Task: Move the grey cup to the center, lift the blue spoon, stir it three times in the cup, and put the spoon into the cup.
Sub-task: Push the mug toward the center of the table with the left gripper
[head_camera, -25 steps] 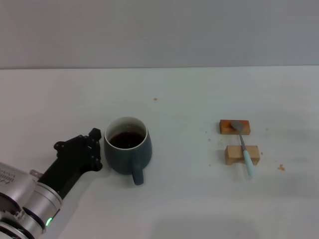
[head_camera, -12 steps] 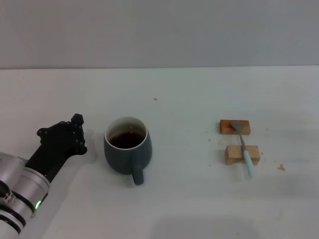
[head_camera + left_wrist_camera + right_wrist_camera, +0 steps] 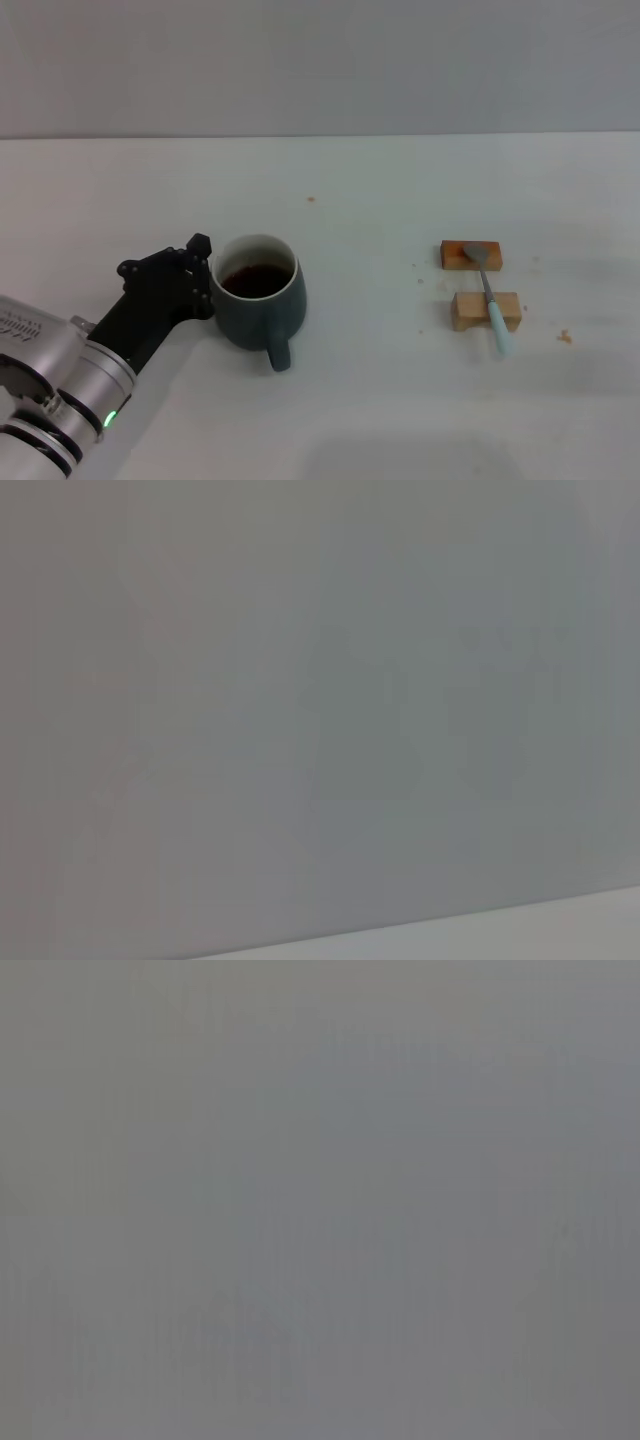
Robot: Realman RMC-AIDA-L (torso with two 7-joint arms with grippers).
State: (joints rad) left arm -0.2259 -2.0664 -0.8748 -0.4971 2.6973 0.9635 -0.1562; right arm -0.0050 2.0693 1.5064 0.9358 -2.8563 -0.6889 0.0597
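While left tool (image 3: 196,275) presses grey cup (image 3: 256,300) at its 9 o'clock, step one: centering.
Grip state unclear; next push toward 3 o'clock, blue spoon (image 3: 489,293) untouched.

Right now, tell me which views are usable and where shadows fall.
Head view: even light, sharp; soft shadows under the grey cup, the blue spoon and the left gripper against the cup. Right wrist view: featureless grey, nothing to make out; left wrist view: only grey wall and a strip of white table at the bottom right.
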